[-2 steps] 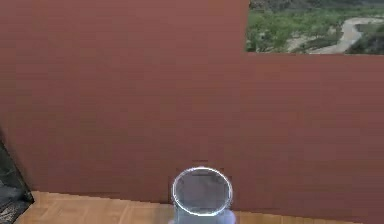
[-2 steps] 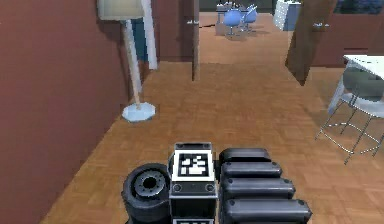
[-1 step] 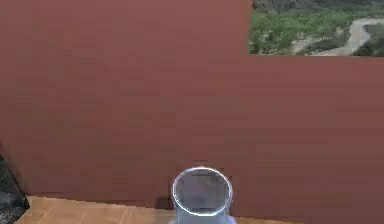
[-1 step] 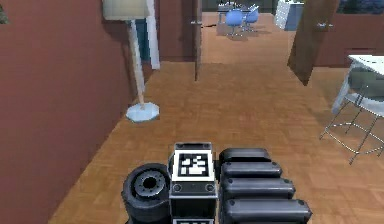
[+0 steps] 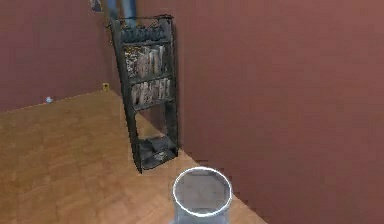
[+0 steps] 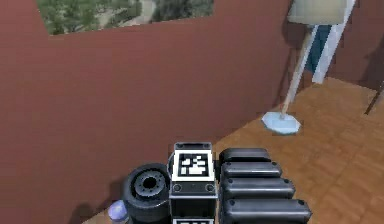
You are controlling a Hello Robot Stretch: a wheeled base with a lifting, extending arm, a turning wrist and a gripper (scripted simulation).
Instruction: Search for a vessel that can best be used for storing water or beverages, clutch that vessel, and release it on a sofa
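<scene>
Black and round, the body of the jaws sits low in the arm side view, just left of the white marker square. Their far end I cannot make out, so whether the jaws stand apart or together, or hold anything, I cannot tell. A small pale-blue blob lies at the bottom edge beside that body, too small to name. Right of the marker runs the dark arm. A floor lamp stands at upper right. In the forward view a dark bookshelf stands at upper middle and a grey bin with a white rim at lower middle. Where the vessel is I cannot tell; searching looks like the step in hand. A bottle or cup would probably be light, stiff and smooth, perhaps breakable: take it around its middle, upright.
</scene>
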